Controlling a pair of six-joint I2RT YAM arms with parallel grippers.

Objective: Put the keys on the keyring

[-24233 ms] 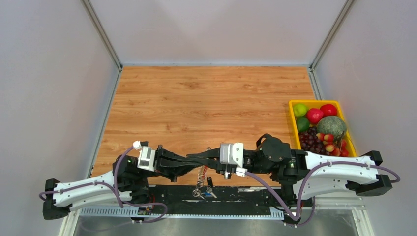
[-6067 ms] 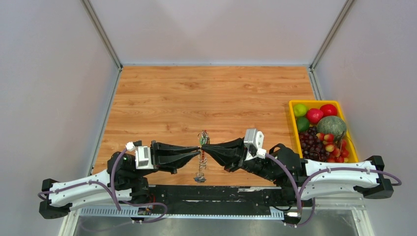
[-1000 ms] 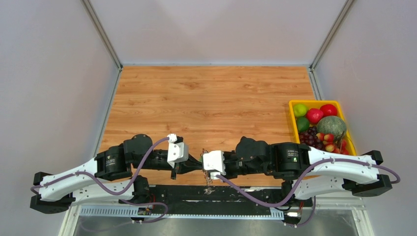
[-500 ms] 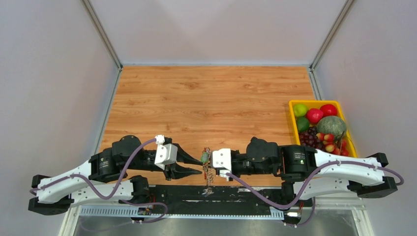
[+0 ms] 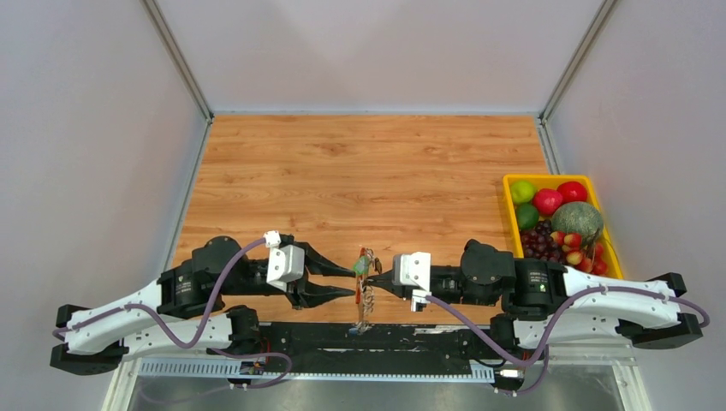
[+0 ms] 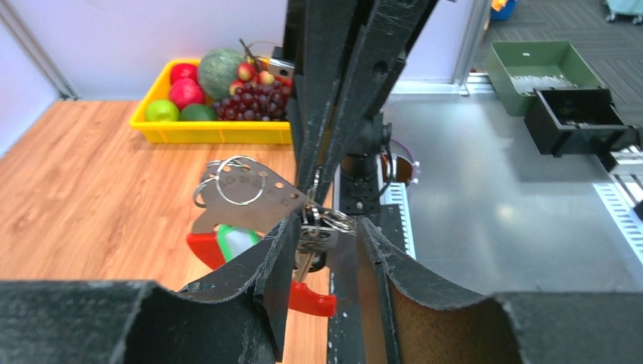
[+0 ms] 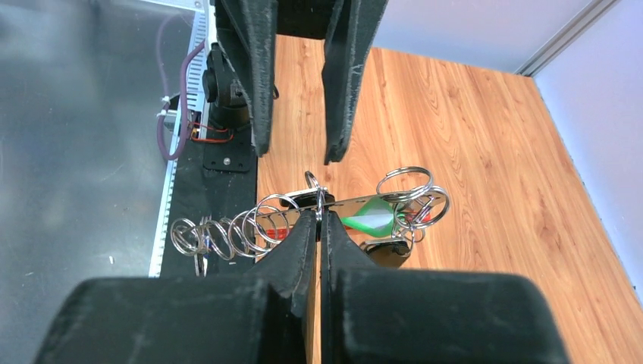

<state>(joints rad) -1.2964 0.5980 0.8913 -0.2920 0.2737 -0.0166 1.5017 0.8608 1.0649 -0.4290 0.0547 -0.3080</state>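
My right gripper (image 5: 377, 276) is shut on a small split ring of the keyring (image 5: 366, 265), near the table's front edge. In the right wrist view the shut gripper (image 7: 318, 220) pinches that ring; a silver plate, the green tag (image 7: 371, 216) and a coil of silver rings (image 7: 227, 227) spread to either side. A black key head (image 7: 383, 250) hangs below the tag. My left gripper (image 5: 351, 282) is open, facing the keyring from the left. In the left wrist view the left gripper (image 6: 326, 227) has its jaws either side of a silver key (image 6: 312, 241); the red loop (image 6: 315, 299) shows below.
A yellow tray (image 5: 510, 181) of fruit stands at the right edge of the wooden table, also in the left wrist view (image 6: 212, 133). The black base plate (image 5: 428, 338) runs along the near edge. A green bin (image 6: 531, 68) and a black bin (image 6: 576, 117) sit beyond the table.
The two grippers were pressed together at the keyring a second ago. The left gripper has opened and drawn back left. The right gripper has moved right, keeping hold of the keyring.
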